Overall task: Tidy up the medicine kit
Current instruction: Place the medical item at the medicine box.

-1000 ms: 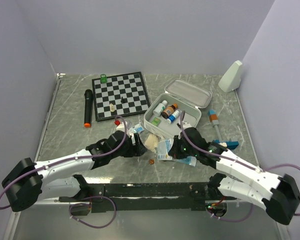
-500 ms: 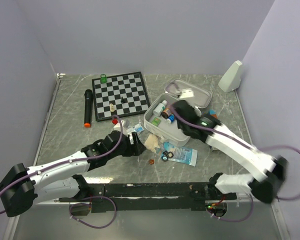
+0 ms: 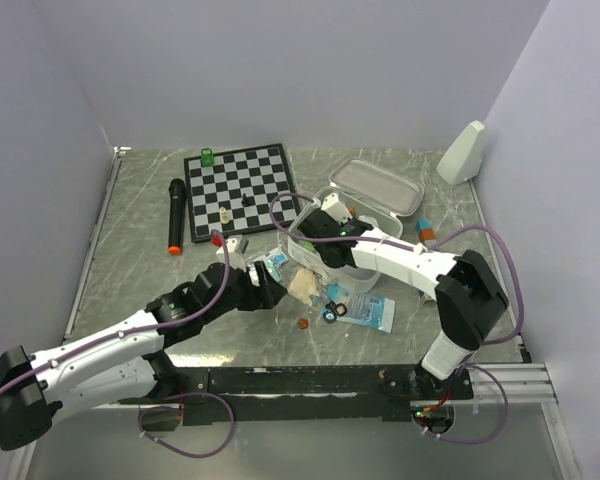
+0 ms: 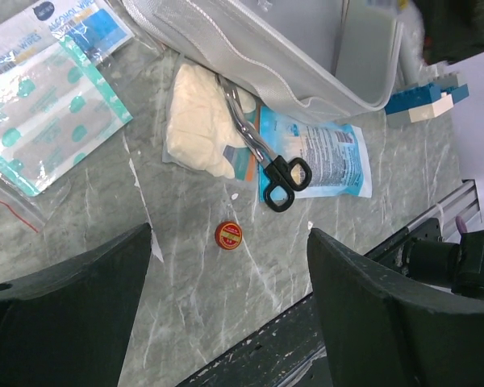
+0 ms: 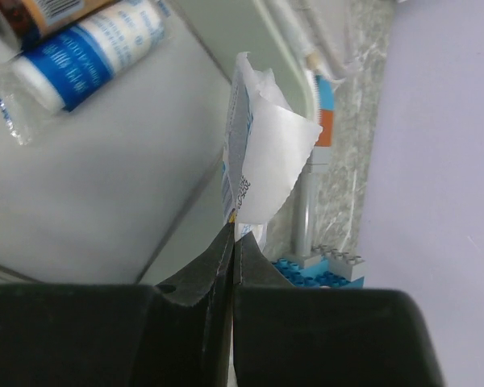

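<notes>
The medicine kit is a white case lying open, its lid tipped back. My right gripper hangs over the kit's left part, shut on a thin white packet. In the right wrist view the packet sticks up from the closed fingertips above the kit's floor, near a blue-and-white bottle. My left gripper is open and empty, low over the table in front of the kit. Between its fingers lies a small red cap.
In front of the kit lie a cream gauze pad, black-handled scissors, a blue packet and bags of plasters. A chessboard and black microphone are back left. Blue bricks and a grey rod lie right of the kit.
My right arm has moved farther back over the open kit, still carrying the white packet. My left gripper has shifted slightly and stays open.
</notes>
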Controlling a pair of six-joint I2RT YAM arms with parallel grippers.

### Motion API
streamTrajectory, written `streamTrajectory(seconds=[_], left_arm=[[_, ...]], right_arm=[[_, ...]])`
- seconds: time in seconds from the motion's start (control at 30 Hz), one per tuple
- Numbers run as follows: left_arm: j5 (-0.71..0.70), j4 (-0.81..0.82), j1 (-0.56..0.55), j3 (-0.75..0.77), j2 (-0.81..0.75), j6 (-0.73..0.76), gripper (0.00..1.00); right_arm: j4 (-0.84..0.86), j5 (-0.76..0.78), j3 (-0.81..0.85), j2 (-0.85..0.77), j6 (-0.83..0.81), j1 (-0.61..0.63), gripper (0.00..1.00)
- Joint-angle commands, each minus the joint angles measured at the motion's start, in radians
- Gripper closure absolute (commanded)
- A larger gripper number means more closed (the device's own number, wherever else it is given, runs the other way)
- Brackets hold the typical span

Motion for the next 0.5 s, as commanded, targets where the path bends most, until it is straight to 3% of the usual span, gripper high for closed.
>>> streamTrajectory(seconds=[0.0,0.47], left_arm=[[-0.024,0.003,-0.004,-0.024,-0.033,0.024,0.17],[-0.02,0.001,-0.004,-0.032,-0.023,0.015,0.17]], right_arm=[[0.033,-0.024,0.006,0.05,0.003,-0.011,1.0],[-0.08,-0.259,0.161,0.19,0.192,-0.162,1.0]])
